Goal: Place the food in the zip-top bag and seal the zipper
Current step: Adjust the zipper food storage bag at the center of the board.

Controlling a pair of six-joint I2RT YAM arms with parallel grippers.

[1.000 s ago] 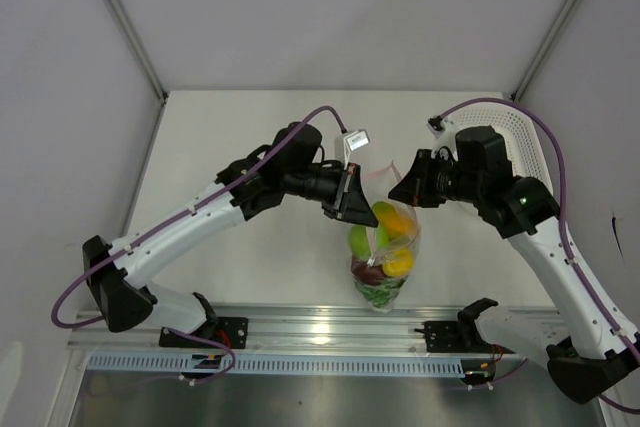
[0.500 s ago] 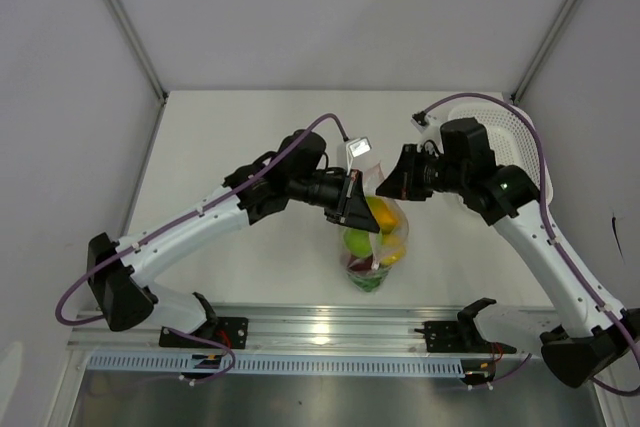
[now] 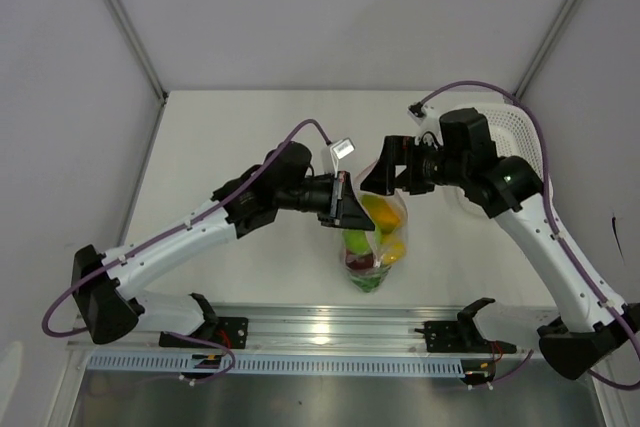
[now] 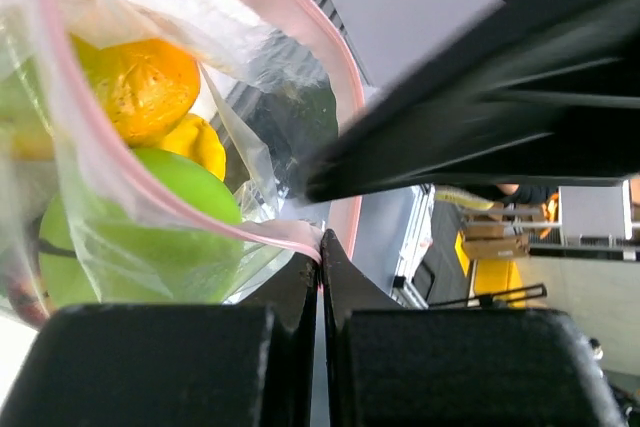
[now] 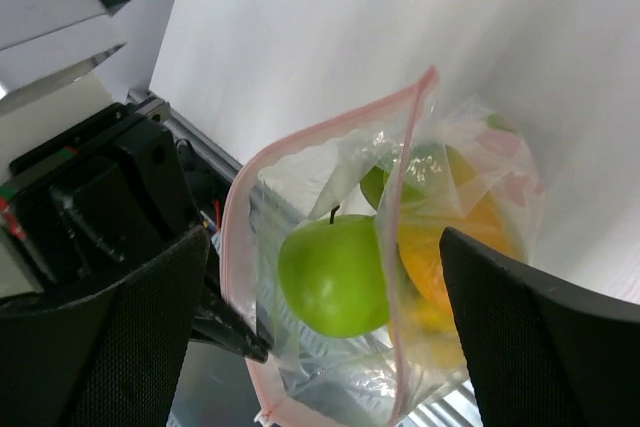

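Left arm stretches in, jaws clenched on the zip-top bag's zipper; right arm bends opposite, jaws released.

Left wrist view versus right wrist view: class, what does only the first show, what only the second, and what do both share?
Left wrist only: the pinch on the zipper, seen close. Right wrist only: the right gripper's fingers either side of the bag; the white table; the green apple with its stem. Both: the left gripper shut on the zipper, the right gripper open, the bag, the green apple and the orange inside it.
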